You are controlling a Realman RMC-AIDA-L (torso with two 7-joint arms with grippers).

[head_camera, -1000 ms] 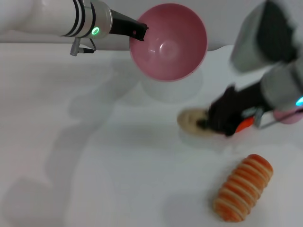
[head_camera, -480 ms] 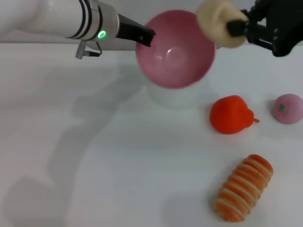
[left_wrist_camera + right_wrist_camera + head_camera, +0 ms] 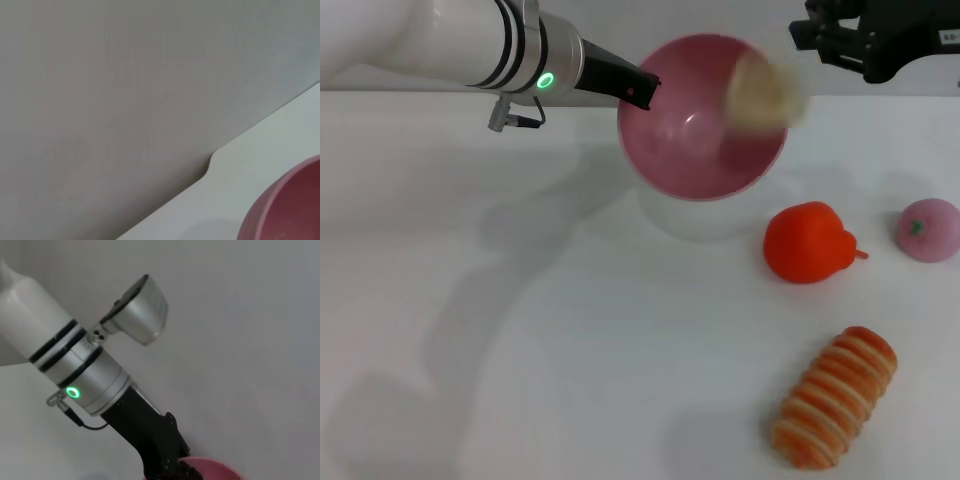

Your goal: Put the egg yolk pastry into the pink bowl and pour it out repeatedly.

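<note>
Head view: the left gripper is clamped on the near-left rim of the pink bowl, holding it tilted above the table. The egg yolk pastry is a blur right at the bowl's far-right rim, apparently dropping in (loose, nothing gripping it). The right gripper sits just beyond the bowl; its fingers look apart, though the frame cuts them off. So I'd say the drop-in step; next comes tipping the bowl out.

Left wrist view: only a sliver of bowl.

Right wrist view: the left arm, bowl rim barely visible.
</note>
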